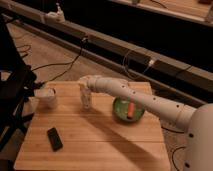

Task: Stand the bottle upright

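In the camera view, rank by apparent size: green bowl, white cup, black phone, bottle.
1. Green bowl, clearly largest.
2. White cup, black phone and bottle look close; the phone is nearer the camera, so unranked.
The gripper is at the bottle's top.

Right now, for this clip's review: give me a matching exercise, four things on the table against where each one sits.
Things:
1. bottle
2. white cup
3. black phone
4. green bowl

Places:
A. near the table's front left
B. right of centre, under the arm, with an orange item inside
C. at the gripper, upright, middle of the table's back half
D. back left corner

Pairs: 1-C, 2-D, 3-A, 4-B
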`<state>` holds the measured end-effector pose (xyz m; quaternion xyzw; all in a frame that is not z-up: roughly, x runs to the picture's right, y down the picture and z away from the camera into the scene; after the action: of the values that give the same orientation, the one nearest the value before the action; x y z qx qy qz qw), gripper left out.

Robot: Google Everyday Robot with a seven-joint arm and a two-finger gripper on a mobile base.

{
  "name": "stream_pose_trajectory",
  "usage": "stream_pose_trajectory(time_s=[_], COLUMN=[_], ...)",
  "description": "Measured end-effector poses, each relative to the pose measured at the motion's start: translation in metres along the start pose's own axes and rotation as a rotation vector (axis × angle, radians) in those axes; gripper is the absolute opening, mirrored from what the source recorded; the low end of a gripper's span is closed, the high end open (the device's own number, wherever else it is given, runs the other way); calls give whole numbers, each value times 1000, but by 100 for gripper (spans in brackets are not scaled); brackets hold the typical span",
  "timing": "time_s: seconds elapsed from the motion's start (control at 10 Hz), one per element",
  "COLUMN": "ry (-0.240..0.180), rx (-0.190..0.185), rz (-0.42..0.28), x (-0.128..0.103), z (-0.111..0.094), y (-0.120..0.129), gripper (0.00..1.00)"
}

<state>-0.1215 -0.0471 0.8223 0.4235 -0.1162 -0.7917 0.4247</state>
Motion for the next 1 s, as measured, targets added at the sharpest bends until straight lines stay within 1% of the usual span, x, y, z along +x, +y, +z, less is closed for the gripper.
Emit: stream_pose_trajectory(time_s=[0.1,0.3,0.5,0.6,1.0], ry=[-3,-6,-3,-3,-3], rx=[-1,-2,-1,-1,-1], rz=[-2,1,13,13,13], x=[-1,-1,0,0,0], z=[0,0,-1,-1,-1], y=[0,-1,-2,-2,-2], gripper=[6,30,47,52,53])
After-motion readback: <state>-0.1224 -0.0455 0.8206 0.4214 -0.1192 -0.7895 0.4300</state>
